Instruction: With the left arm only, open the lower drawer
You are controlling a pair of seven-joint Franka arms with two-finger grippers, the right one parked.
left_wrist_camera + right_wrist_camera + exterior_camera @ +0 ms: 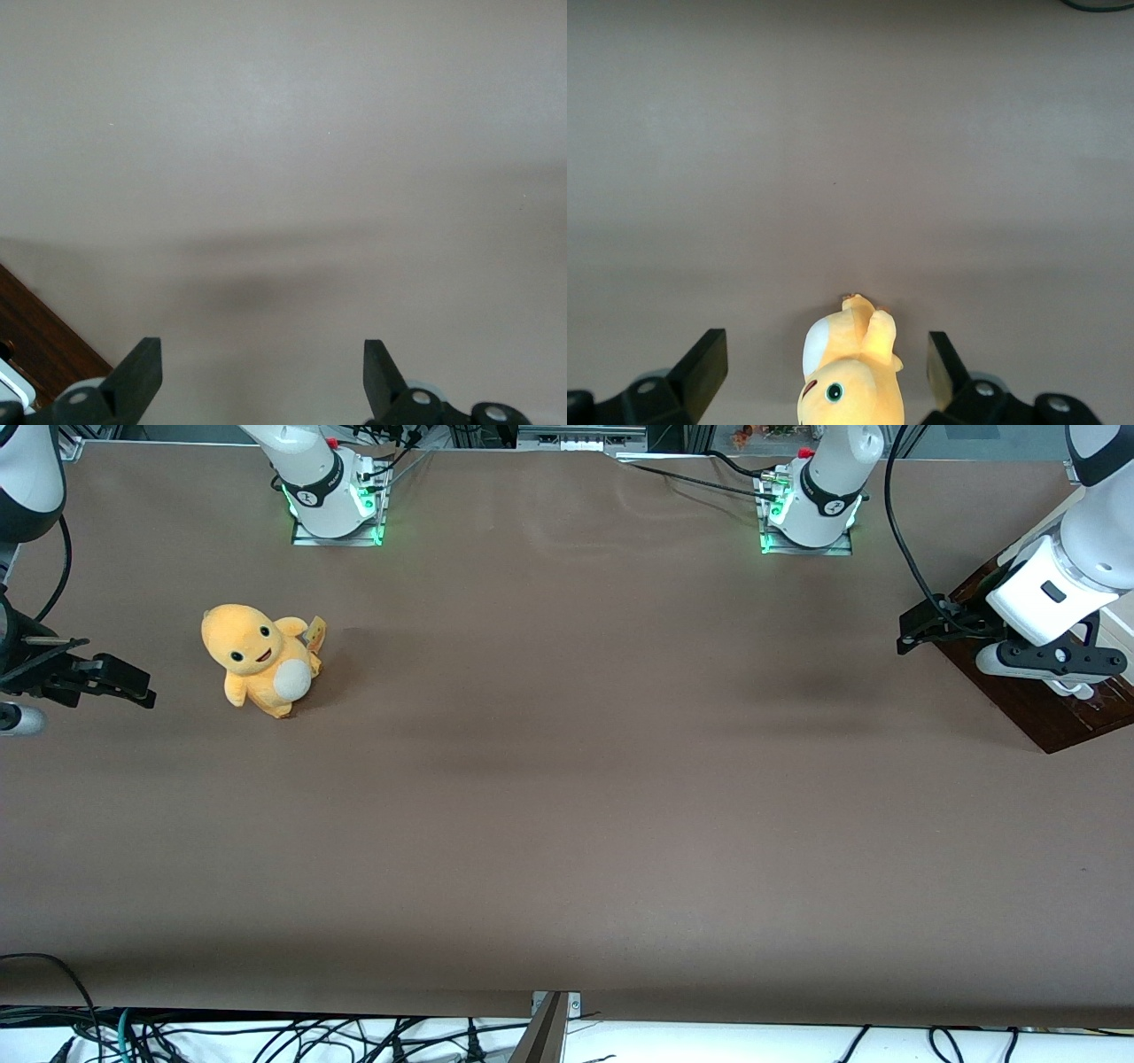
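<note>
The left arm (1076, 540) hangs at the working arm's end of the bench (567, 824), its gripper (261, 381) released, fingers spread wide and holding nothing. It hovers above the dark wooden cabinet (1036, 700) at that edge; the lower drawer itself and its handle cannot be made out. This looks like the approach step: next the claw must come down in front of the drawer and close on the bar handle.

A broad surface (567, 797) covered in a plain brown sheet fills nearly the whole front view. The covering is matte and mostly smooth, with faint ripples near the edge farthest from the front camera. Soft, blurred shadows lie in bands across its middle, and the light is even and diffuse. Along the nearest edge a white floor strip (709, 1041) shows, strewn with loose black cables (266, 1036). A small metal bracket (556, 1005) sits at the middle of that edge.
</note>
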